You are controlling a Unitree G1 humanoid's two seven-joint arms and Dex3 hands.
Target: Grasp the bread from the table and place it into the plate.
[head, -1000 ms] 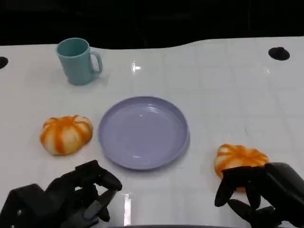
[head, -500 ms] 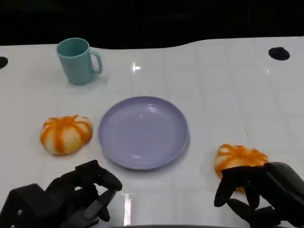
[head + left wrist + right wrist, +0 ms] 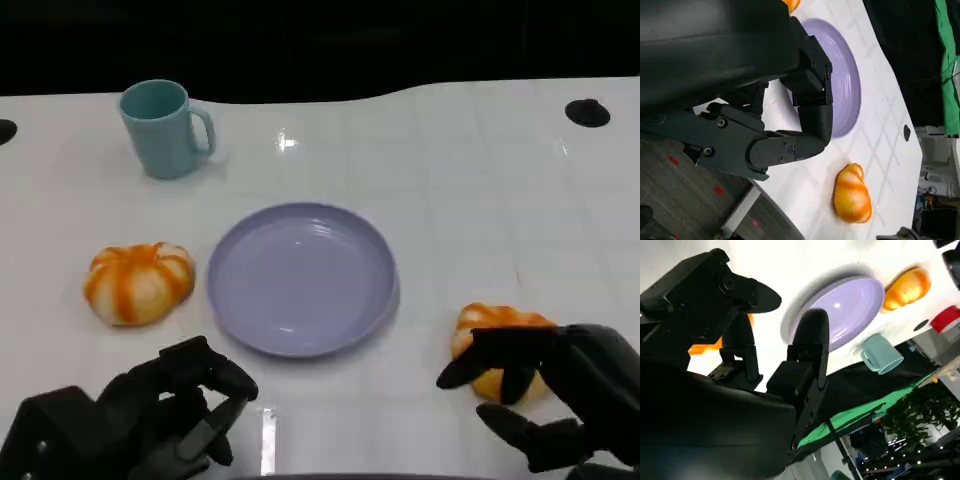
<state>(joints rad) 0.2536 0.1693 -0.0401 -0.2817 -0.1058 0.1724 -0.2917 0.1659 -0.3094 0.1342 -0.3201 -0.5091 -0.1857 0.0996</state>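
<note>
white table; right hand slightly open over bread, left hand curled empty.

White table: plate, breads, mug.

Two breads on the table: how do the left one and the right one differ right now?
The left bread sits in the open beside the plate, untouched; the right bread is partly covered by the right hand, whose fingers reach over it. The left hand stays short of the left bread. Both are orange-and-white striped.
</note>
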